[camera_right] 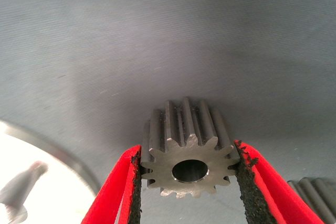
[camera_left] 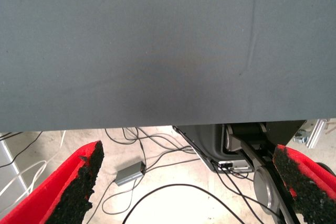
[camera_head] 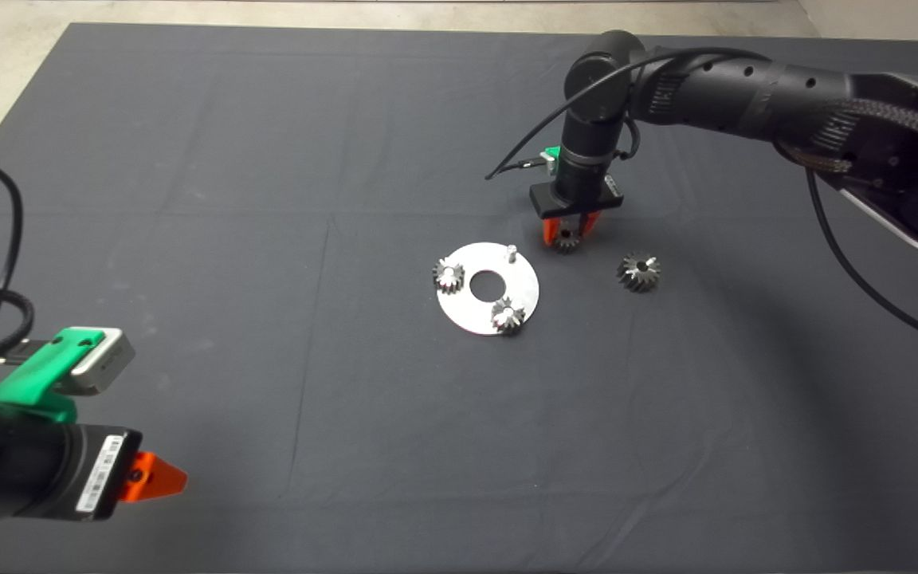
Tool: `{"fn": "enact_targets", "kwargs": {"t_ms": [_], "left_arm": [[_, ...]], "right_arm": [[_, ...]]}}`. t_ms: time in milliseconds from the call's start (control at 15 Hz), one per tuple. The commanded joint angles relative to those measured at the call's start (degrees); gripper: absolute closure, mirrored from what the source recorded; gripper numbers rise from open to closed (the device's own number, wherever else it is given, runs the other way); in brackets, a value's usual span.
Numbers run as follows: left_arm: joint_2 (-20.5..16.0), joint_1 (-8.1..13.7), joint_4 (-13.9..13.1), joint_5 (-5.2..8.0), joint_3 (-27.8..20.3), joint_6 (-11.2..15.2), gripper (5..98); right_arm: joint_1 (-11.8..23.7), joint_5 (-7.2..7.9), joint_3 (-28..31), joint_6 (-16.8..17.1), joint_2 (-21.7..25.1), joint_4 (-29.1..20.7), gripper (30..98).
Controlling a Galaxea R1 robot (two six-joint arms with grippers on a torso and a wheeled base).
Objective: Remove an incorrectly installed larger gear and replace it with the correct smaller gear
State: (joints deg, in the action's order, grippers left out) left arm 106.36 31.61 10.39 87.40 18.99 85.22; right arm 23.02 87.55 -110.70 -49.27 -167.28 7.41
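My right gripper [camera_head: 566, 233] reaches down just right of the round silver plate [camera_head: 467, 307] and is shut on the smaller gear [camera_head: 566, 241]. In the right wrist view the smaller gear [camera_right: 184, 129] sits between both black pads [camera_right: 135, 182], its centre hole facing the camera; whether it touches the mat I cannot tell. The larger gear [camera_head: 638, 271], with slanted teeth, lies on the mat to the right of that gripper. The plate carries two small gears [camera_head: 448, 276] [camera_head: 508, 316] and one bare pin [camera_head: 511, 253]. My left gripper [camera_head: 158, 477] is parked at the lower left, open [camera_left: 189, 182].
The plate's rim [camera_right: 58, 156] and bare pin [camera_right: 21, 184] show close beside the held gear in the right wrist view. The left wrist view shows the mat's edge, with cables [camera_left: 157, 192] and a small grey box [camera_left: 129, 173] on the floor.
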Motion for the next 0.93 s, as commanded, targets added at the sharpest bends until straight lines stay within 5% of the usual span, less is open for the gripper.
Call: {"fn": "enact_targets", "kwargs": {"t_ms": [0, 333, 867], "left_arm": [[-0.14, 0.12, 0.25, 2.95, 0.33, 0.29, 19.7], [-0.14, 0.04, 0.25, 2.95, 0.33, 0.38, 19.7], [-0.14, -0.49, 0.25, 2.85, 0.33, 0.21, 19.7]], "right_arm": [[8.42, 5.17, 8.01, -1.53, 1.55, -3.87, 88.0], [16.58, 5.08, 11.18, -2.14, 2.52, -10.35, 89.9], [13.66, 4.82, 10.18, -2.14, -1.43, -13.65, 92.4]]}}
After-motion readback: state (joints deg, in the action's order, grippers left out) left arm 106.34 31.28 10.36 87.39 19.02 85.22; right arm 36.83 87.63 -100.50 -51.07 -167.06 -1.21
